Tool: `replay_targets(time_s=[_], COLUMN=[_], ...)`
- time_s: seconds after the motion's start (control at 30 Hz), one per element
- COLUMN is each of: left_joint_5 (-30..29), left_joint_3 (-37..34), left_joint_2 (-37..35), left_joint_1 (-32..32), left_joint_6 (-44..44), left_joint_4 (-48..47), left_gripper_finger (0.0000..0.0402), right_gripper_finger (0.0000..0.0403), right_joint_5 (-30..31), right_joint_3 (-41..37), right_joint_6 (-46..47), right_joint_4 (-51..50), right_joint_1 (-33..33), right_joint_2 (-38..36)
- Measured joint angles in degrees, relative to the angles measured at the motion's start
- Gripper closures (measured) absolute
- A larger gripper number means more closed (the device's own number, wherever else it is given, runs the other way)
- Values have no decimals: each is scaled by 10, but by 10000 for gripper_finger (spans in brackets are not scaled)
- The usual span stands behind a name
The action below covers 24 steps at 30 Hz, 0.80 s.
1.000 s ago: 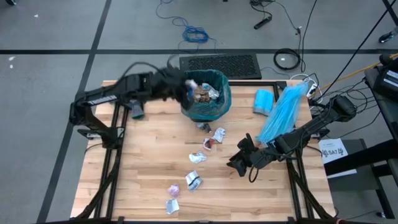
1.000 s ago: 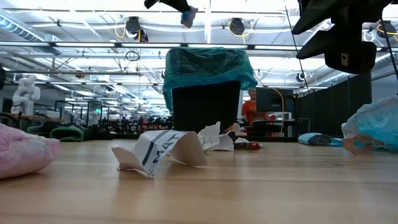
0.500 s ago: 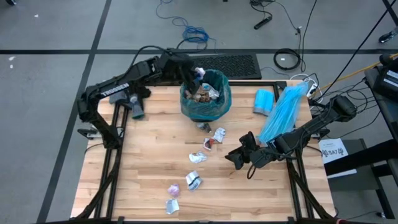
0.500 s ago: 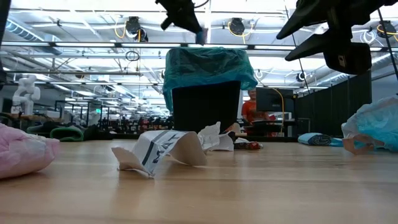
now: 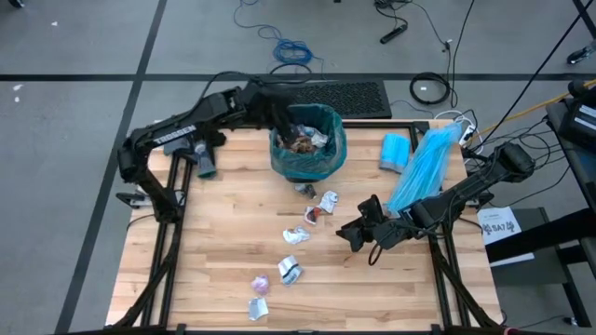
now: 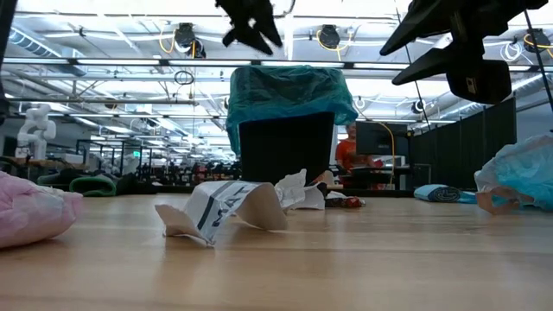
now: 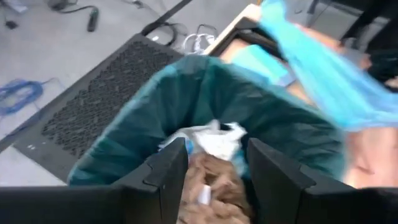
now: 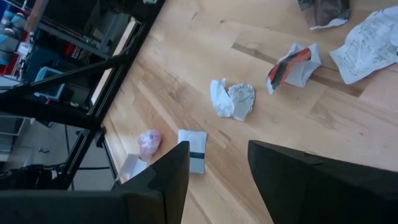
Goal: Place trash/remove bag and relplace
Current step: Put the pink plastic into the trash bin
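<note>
1. My left gripper [image 7: 217, 168] hangs over the bin [image 5: 308, 140], fingers apart, nothing betw them; my right gripper [image 5: 358, 234] hovers mid-table, fingers apart and empty too.
2. The bag [image 5: 328, 154], dark teal, lines the bin at the table's far edge, not yet pulled; I'd say removal and replacement are both left.
3. Some trash [image 5: 303, 140] already sits inside the bag.
4. Several scraps [image 5: 291, 271] lie loose on the table [image 5: 223, 251], so I reckon pickup is approx half done.
</note>
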Motion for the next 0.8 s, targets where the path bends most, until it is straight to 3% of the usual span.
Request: replay_targets(time_s=[0.2, 0.33, 0.6, 0.8], left_joint_5=[16, -23, -130, -145], left_joint_3=[0, 0, -11, -85], left_joint_2=[-73, -114, -127, -107], left_joint_1=[-47, -104, -285, -435], left_joint_6=[-45, -100, -288, -476], left_joint_4=[-56, -116, -307, -299], left_gripper_finger=[231, 231, 230, 230], right_gripper_finger=[248, 248, 248, 248], right_joint_5=[-2, -2, -2, -4], right_joint_3=[0, 0, 0, 0], right_joint_6=[-17, -39, -96, -118], right_joint_4=[-1, -1, -2, -2], right_joint_1=[1, 1, 1, 1], right_joint_2=[0, 0, 0, 0])
